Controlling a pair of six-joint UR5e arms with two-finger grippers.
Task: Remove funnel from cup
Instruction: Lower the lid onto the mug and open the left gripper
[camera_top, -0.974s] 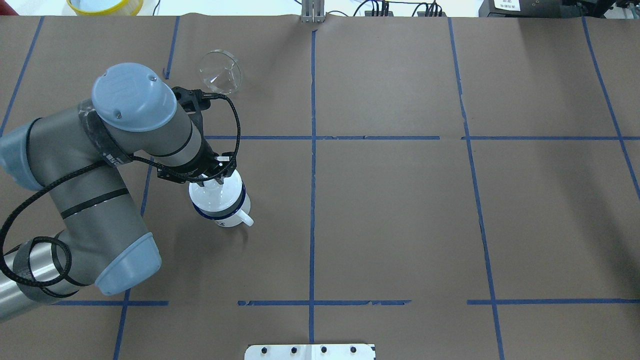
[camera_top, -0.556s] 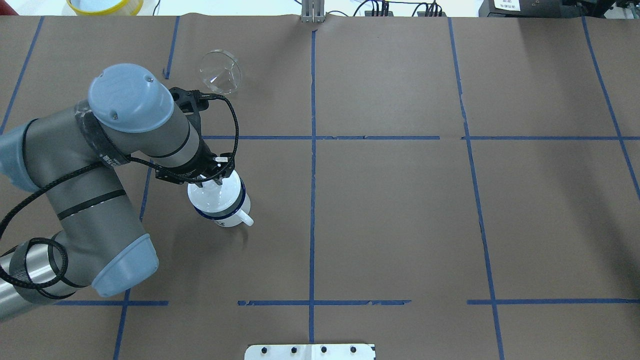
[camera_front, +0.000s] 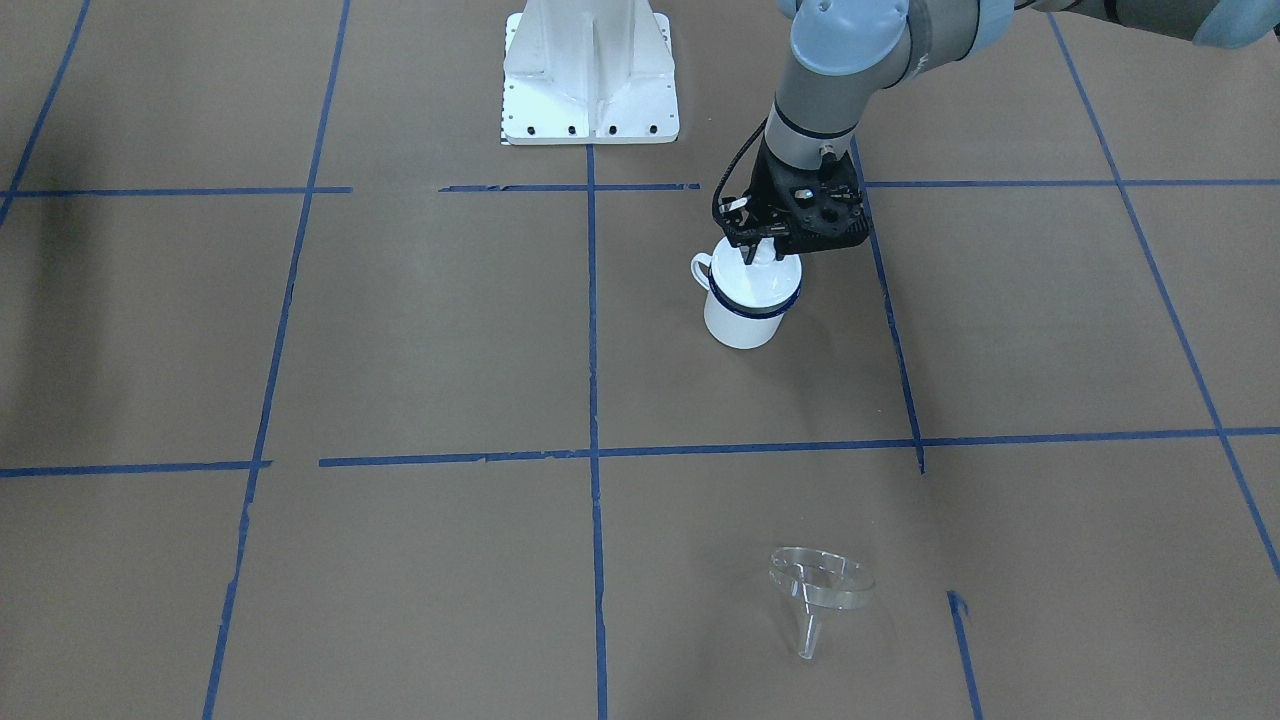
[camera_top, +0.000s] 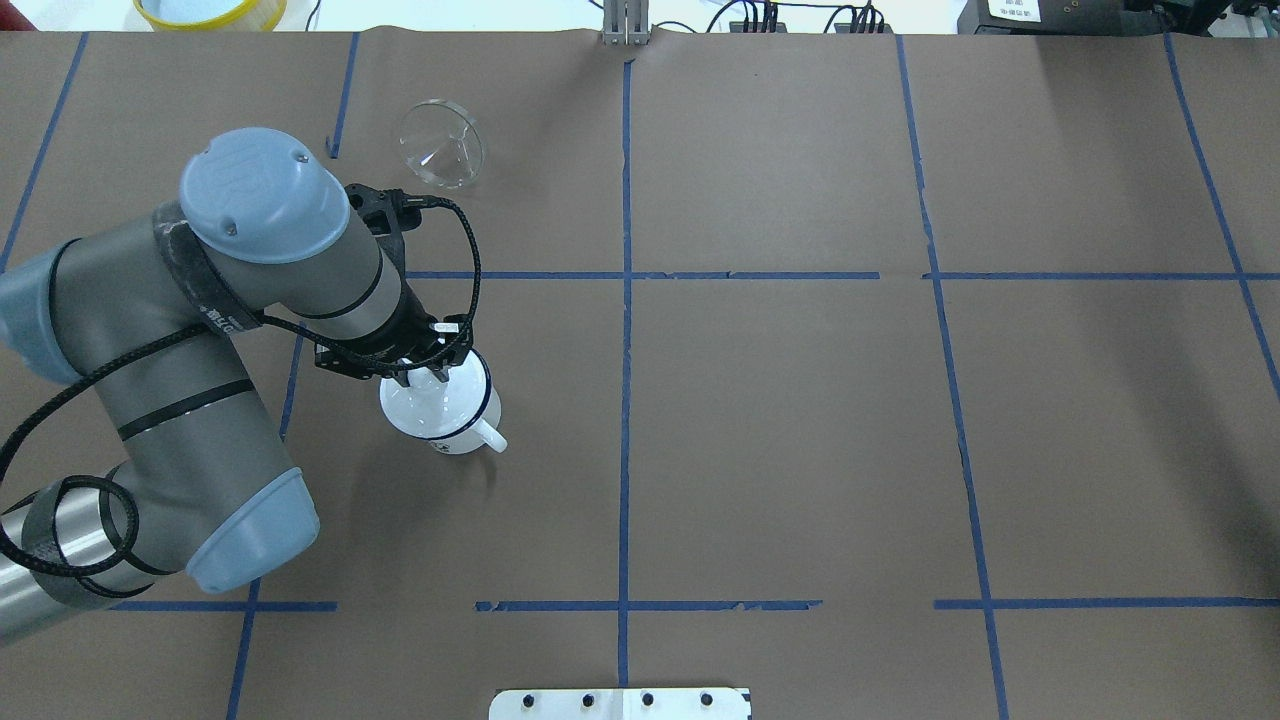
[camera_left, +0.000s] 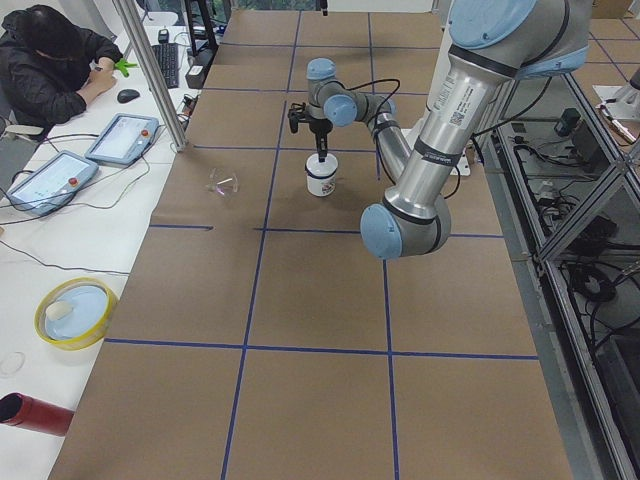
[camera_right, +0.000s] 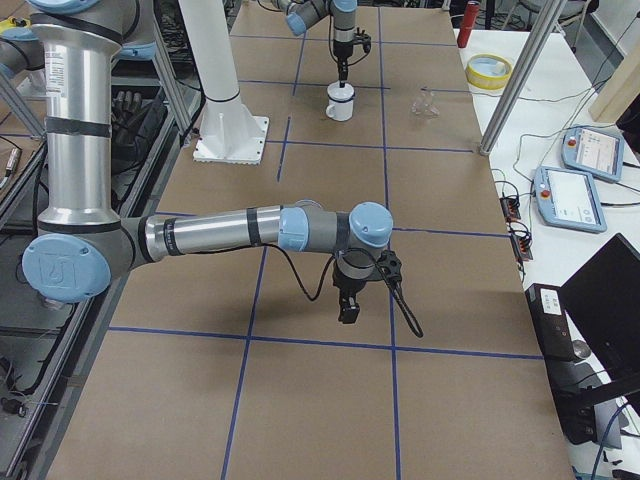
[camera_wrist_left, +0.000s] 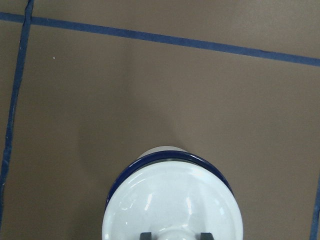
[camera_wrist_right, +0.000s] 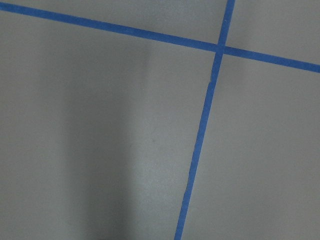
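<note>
Across the room's middle runs a brown paper-covered worktop (camera_top: 780, 430), which we see ruled into big squares by blue tape (camera_top: 625, 400). A white base plate (camera_front: 590, 75) is bolted at the robot's edge. Beyond the far edge, a person (camera_left: 50, 60) leans over a white desk (camera_left: 60, 240) that carries a yellow dish (camera_left: 75, 312).

We find the funnel (camera_top: 441, 143) out of the cup (camera_front: 740, 320), lying on its side on the worktop well apart from it, toward the desk side. The cup stands upright with a white domed lid (camera_wrist_left: 172, 200) on it.

The left fingers (camera_wrist_left: 146, 236) sit tight against either side of the lid's knob (camera_wrist_left: 175, 234), gripping it as far as we can see. The wrist view cuts off both fingertips and knob at its lower edge. The lid hides the cup's inside.

The right fingers (camera_right: 347, 314) hang over bare worktop well away from the cup. They show large in the right side view, and we cannot tell whether they are open or closed. In both side views the funnel is only a faint glint.
</note>
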